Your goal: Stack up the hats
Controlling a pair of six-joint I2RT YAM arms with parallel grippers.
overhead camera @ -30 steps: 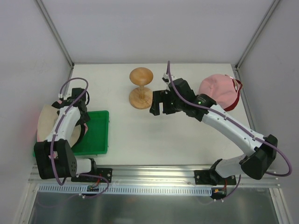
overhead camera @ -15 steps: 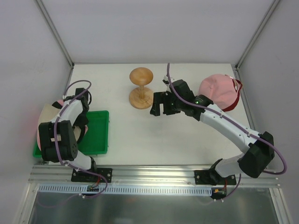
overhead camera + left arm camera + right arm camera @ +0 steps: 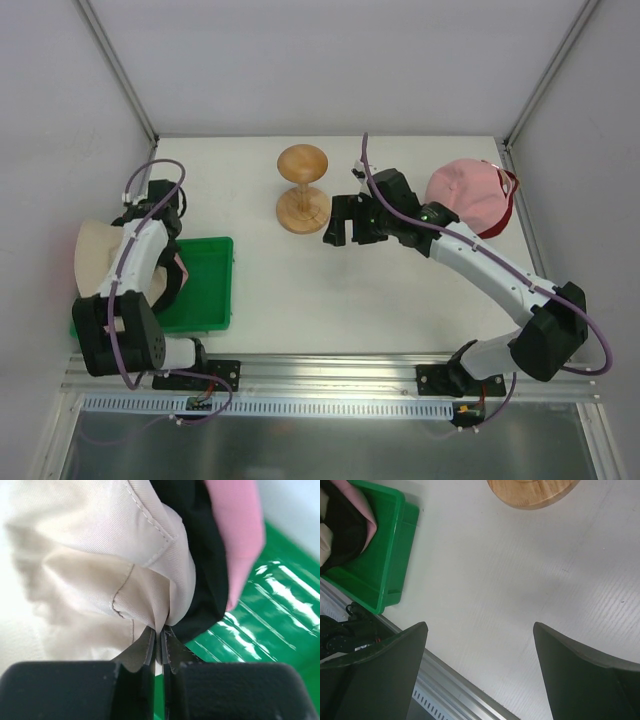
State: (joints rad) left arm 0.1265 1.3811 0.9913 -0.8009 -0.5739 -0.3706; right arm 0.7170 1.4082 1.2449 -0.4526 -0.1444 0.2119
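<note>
White table [image 3: 300, 290] underneath: at left, the left end effector [image 3: 161, 636] is pinching the beige hat [image 3: 100, 570] by the green tray [image 3: 270, 610]; the right end effector [image 3: 479, 626] is hovering open mid-frame, pink cap [image 3: 462, 190] lying upper right.

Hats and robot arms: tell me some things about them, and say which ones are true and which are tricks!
1. The left arm's jaws are pinched shut on the beige hat. True.
2. The right arm's jaws hold a cap. False: they are open and empty, and the pink cap lies apart from them.
3. A hat sits on the mushroom-shaped stand. False: the wooden stand is bare.
4. The green tray sits near the left arm. True.
</note>
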